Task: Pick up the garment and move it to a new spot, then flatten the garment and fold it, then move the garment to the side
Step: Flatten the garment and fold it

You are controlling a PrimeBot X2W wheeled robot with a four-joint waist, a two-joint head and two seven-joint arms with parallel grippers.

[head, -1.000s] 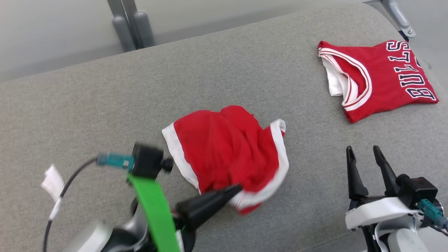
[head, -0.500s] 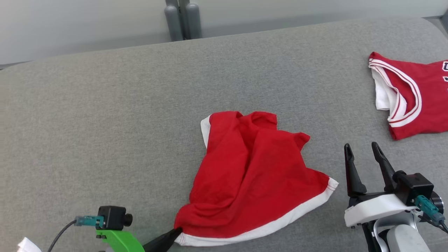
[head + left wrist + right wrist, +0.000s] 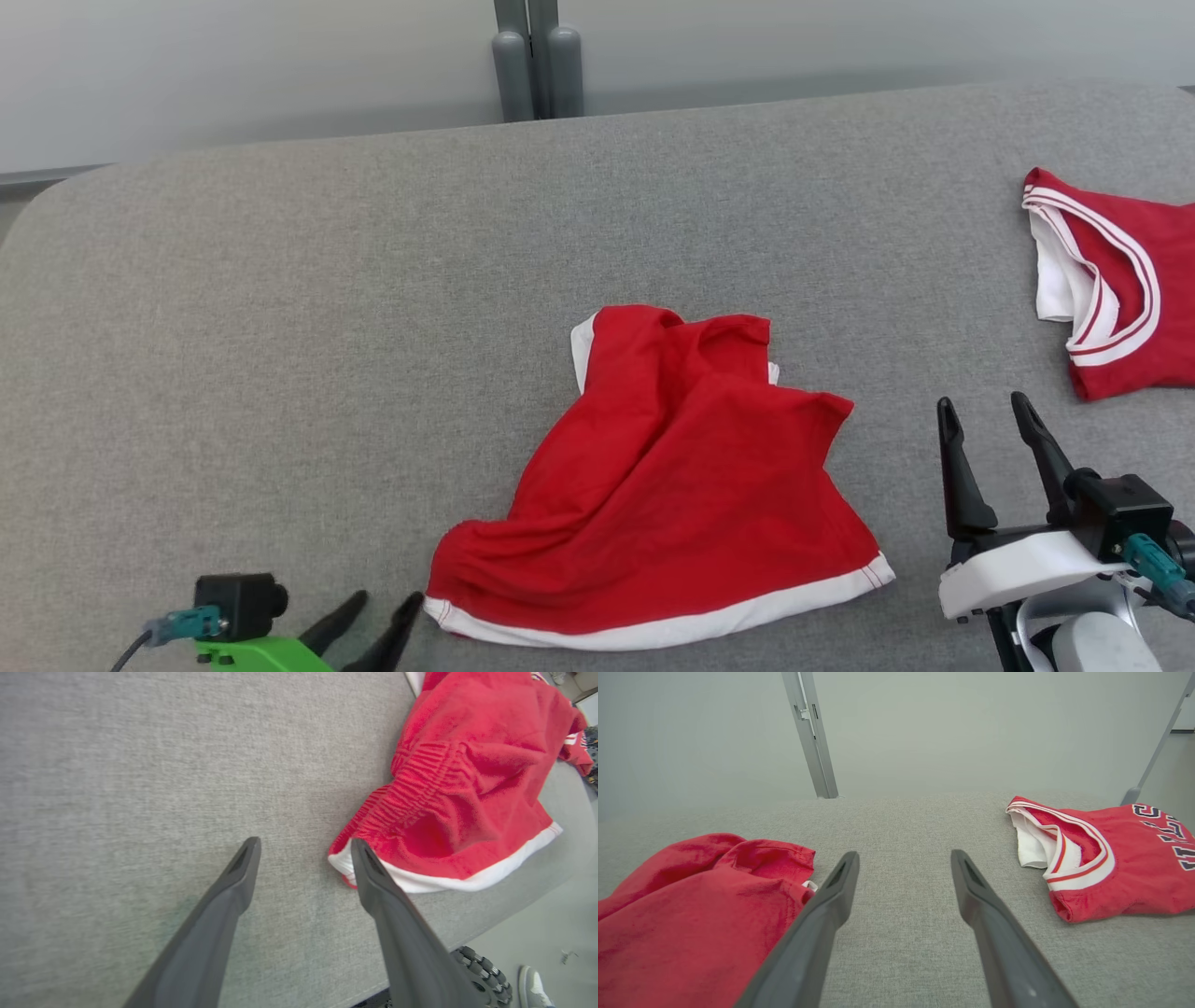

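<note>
The garment (image 3: pixel 672 495), a rumpled red piece with a white band along its near hem, lies loose on the grey cushioned surface (image 3: pixel 280 327) just toward 6 o'clock from the middle of the head view, its hem facing the robot and its bunched top toward 12 o'clock. The left gripper (image 3: pixel 385 602) sits at 7 o'clock in that view, its 2 dark fingers spread apart with nothing between them. Their tips are just beside the hem's left corner, at about 9 o'clock from it. In the left wrist view, that gripper (image 3: pixel 304 844) shows bare grey fabric in the gap, and the garment (image 3: pixel 467 765) lies toward 2 o'clock with a gathered, ribbed edge. 1 fingertip overlaps the white corner there, and I cannot tell if they touch. The right gripper (image 3: pixel 983 406) stands at 4 o'clock in the head view, fingers parted and empty, near the garment's right side but apart from it. A folded jersey (image 3: pixel 1130 308), red with white striped trim, rests at 3 o'clock, well apart from the garment. In the right wrist view, the gripper (image 3: pixel 903 856) points between the garment (image 3: pixel 691 914) at 8 o'clock and the folded jersey (image 3: pixel 1111 868) at 3 o'clock, where dark lettering shows.
</note>
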